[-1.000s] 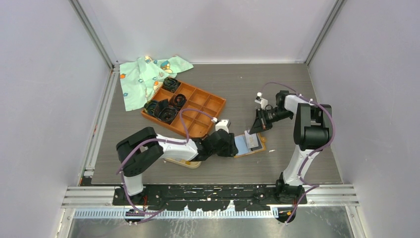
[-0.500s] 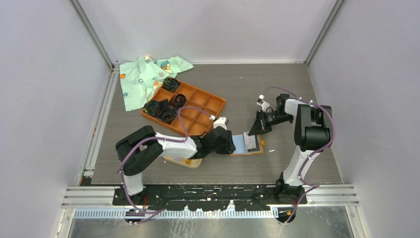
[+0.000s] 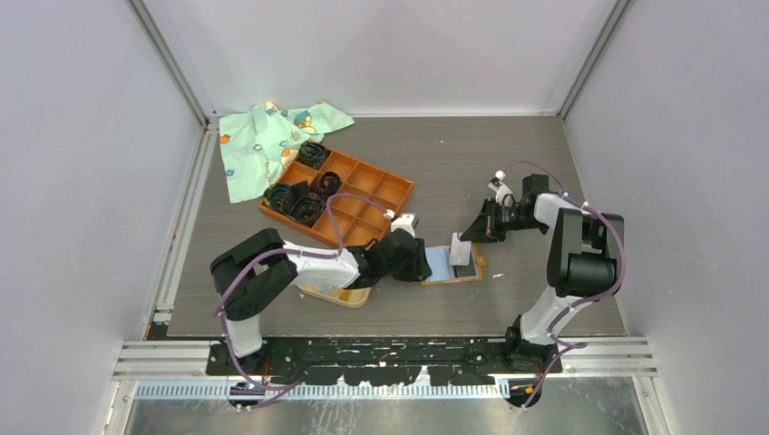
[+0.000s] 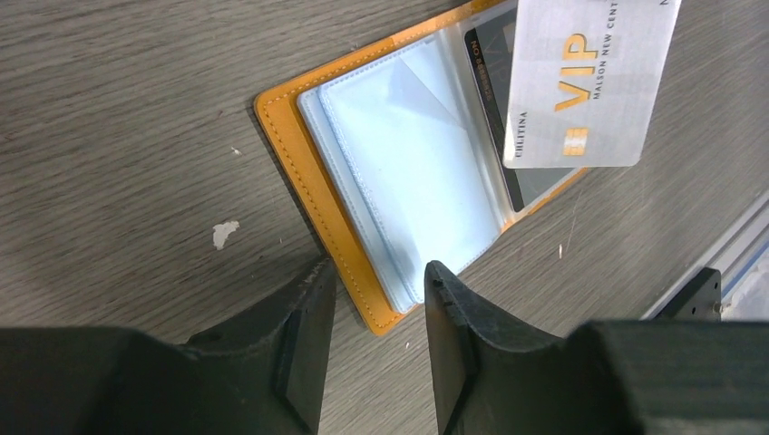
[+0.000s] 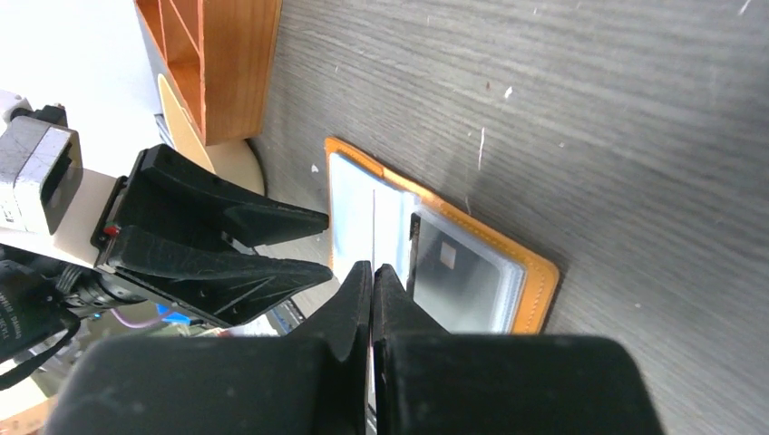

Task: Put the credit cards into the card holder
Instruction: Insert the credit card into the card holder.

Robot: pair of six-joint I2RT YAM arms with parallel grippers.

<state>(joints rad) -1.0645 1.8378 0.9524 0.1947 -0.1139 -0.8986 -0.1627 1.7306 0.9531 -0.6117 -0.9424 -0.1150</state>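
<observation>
Your right hand [image 5: 372, 272] is clenched on the silver credit card [image 4: 589, 82], above the open wallet [image 4: 290, 145]. Your left hand [image 4: 376, 281] stands released astride the wallet's corner. Hold the pinch firm, lift clear of the sleeves [image 4: 408, 172], then slide the card into the open wallet below it.

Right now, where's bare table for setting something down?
Free: the far-middle table between the grid tray and the right end effector, which holds a card; the near strip between the wallet and the table's edge. Crowded: far left with cloth and tray; centre, where the left end effector hangs at the wallet's edge.
</observation>
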